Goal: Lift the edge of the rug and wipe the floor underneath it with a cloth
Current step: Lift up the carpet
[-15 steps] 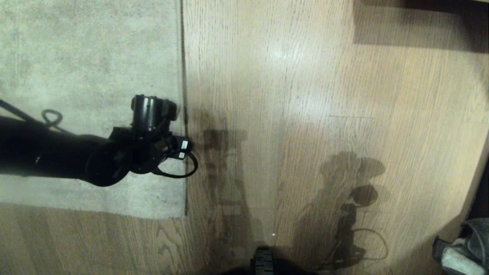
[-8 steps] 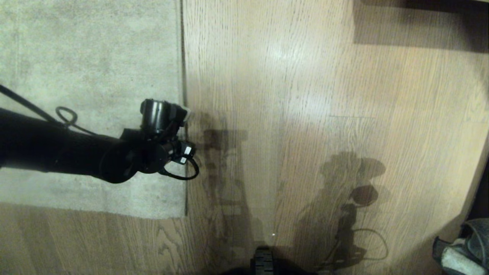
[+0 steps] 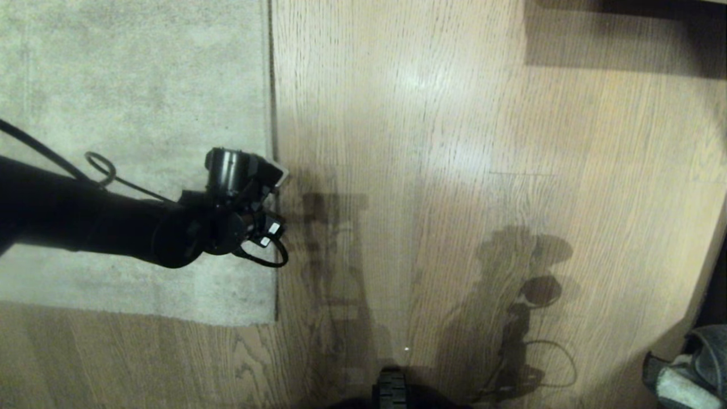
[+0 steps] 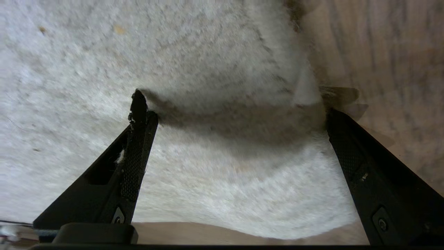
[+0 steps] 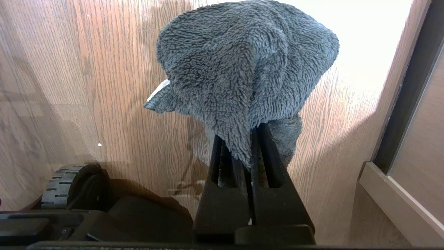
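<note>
The pale grey-beige rug [image 3: 130,96] covers the upper left, and its rug edge [image 3: 271,113] runs straight up the head view beside the wood floor [image 3: 454,170]. My left gripper [image 3: 276,177] hangs low over that border, open. In the left wrist view the left gripper [image 4: 234,107] straddles the rug edge [image 4: 305,86]: one fingertip [image 4: 138,107] rests on the pile, while the other [image 4: 334,121] is on the floor side. The border looks slightly raised there. My right gripper [image 5: 242,139] is shut on the dark grey cloth [image 5: 242,62], which also shows at the lower right corner [image 3: 690,369].
A dark piece of furniture [image 3: 625,28] casts shadow along the top right. A wooden frame [image 5: 395,194] stands close beside the right gripper. My base wheel [image 5: 66,184] and base front [image 3: 392,392] sit near the lower edge. The rug's square corner [image 3: 270,321] lies near the base.
The left arm has shifted a little down and right to the rug's border and its wrist has rolled. A pale tip now shows over the edge. The right arm has kept still.
</note>
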### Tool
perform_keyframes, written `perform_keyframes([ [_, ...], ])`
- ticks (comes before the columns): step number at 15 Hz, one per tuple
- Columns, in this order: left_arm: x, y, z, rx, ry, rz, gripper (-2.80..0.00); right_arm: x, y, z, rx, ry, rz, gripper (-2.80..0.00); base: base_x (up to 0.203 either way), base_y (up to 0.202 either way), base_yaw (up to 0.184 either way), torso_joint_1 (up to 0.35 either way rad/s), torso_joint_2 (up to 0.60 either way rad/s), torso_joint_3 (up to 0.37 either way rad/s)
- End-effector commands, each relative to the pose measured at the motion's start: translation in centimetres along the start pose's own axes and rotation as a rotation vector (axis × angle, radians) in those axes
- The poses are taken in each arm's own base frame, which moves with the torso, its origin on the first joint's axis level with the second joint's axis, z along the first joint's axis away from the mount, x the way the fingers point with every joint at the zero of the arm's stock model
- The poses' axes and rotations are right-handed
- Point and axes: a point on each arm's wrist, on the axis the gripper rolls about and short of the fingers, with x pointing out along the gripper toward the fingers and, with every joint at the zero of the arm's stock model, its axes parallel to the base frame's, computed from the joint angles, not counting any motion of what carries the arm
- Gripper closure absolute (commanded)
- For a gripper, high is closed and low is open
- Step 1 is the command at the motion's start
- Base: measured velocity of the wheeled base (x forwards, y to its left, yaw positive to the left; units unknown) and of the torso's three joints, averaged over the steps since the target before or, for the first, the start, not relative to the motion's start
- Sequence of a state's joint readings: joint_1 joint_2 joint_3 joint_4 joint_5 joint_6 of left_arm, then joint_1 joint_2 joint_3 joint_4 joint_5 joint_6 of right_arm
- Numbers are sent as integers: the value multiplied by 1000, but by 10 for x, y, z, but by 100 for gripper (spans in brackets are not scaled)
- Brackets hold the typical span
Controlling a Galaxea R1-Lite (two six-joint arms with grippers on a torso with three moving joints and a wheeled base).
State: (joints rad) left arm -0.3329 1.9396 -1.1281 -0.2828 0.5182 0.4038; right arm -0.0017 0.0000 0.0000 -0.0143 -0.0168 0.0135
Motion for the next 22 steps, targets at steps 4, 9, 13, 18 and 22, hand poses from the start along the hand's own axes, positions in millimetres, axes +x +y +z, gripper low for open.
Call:
perform_keyframes([
  [4, -2, 19, -2, 36, 11, 46, -280, 0, 0, 0, 0, 1, 0, 0, 0, 0, 0, 0, 0, 0],
  [9, -12, 32, -10, 98, 26, 67, -280, 0, 0, 0, 0, -1, 0, 0, 0, 0, 0, 0, 0, 0],
  [13, -26, 47, -22, 126, 47, 90, -280, 0, 0, 0, 0, 1, 0, 0, 0, 0, 0, 0, 0, 0],
  [18, -46, 50, -43, 190, 103, 66, -280, 0, 0, 0, 0, 0, 0, 0, 0, 0, 0, 0, 0, 0],
  [22, -60, 46, -67, 292, 160, 32, -280, 0, 0, 0, 0, 0, 0, 0, 0, 0, 0, 0, 0, 0],
])
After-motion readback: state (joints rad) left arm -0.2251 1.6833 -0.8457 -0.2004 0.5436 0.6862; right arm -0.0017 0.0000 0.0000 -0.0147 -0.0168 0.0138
